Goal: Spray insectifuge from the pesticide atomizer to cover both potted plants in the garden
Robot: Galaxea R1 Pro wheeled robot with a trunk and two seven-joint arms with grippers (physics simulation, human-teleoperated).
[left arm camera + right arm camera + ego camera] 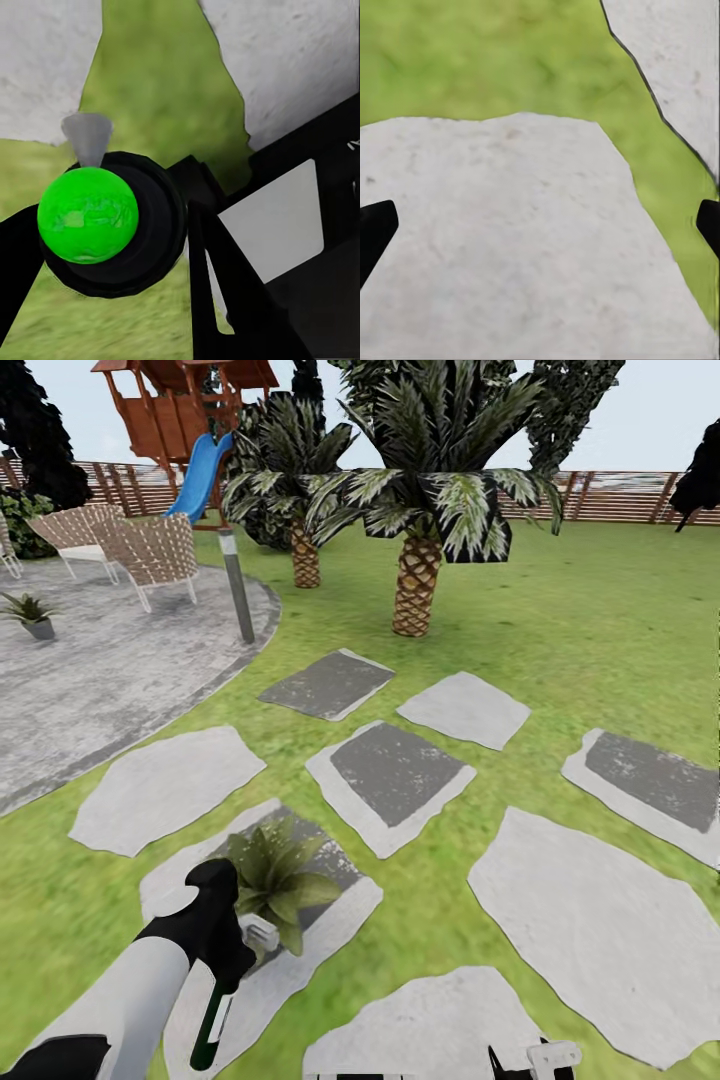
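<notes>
Spraying step: L arm holds the bottle at the near plant, lower left of the head view.
Left gripper [228, 970]: clenched round the pesticide atomizer [212, 1022]; dark body hangs below the grasp, white gripper piece [262, 936] pokes out beside it, toward the leaves.
L wrist view: bottle top seen from above as a bright green knob over a black round body, grey nozzle cone beside it; lawn and slab edges beyond.
Near potted plant [272, 877]: green rosette on a stepping slab [318, 935], touching or just beside the left gripper; pot hidden by leaves.
Second potted plant [30, 611]: grey pot on the patio [110, 660], upper left, well apart.
Right gripper [540, 225]: released, fingertips wide at both frame edges over bare slab.
Technique (judgement): keep nozzle aimed at the rosette centre, sweep across all leaves w/o knocking them; hold grasp firm; then carry bottle to the patio plant.
</notes>
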